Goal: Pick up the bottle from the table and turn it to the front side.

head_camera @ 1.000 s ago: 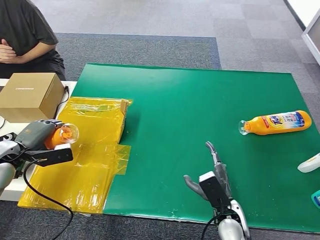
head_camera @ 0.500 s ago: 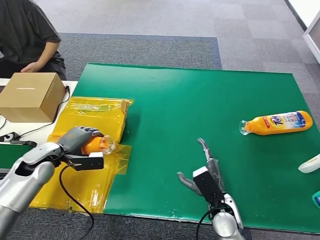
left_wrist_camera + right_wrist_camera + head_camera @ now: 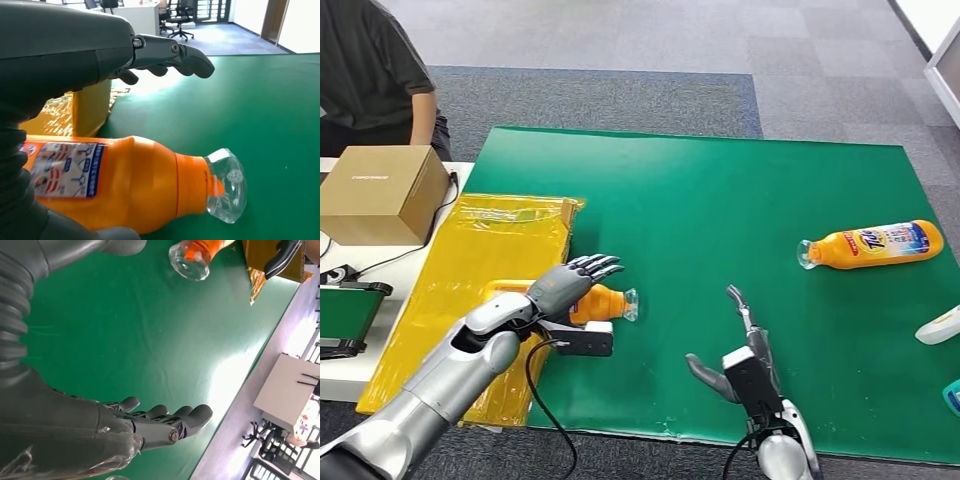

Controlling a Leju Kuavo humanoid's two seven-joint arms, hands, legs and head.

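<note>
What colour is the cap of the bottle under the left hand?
The cap is clear and see-through, on an orange bottle. It shows best in the left wrist view.

Orange bottle (image 3: 601, 303) is sideways over yellow package, neck end out over green mat (image 3: 712, 200).

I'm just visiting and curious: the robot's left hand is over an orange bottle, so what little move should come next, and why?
Probably lift the left hand up and away. The orange bottle seems to be partly over the yellow package, clear cap out over the green mat, with the fingers spread above rather than wrapped around it. The right hand is open nearby, perhaps for the turning.
</note>
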